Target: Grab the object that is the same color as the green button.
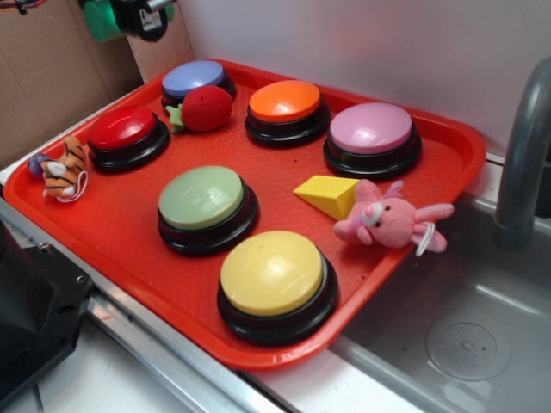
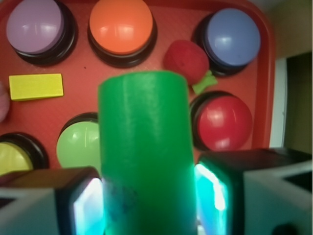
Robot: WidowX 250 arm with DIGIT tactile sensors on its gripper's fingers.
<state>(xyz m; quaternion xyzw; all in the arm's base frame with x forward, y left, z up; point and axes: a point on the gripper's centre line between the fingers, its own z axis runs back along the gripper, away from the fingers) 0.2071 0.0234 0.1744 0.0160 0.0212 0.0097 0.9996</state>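
Red tray [image 1: 120,232] on the desk carries six domed buttons; green button [image 1: 201,197] sits mid-tray, near of the red ball [image 1: 207,107]. Hand [image 2: 149,196] is high at far left, clamped on the green cylinder [image 2: 144,147], which is clear of the tray.
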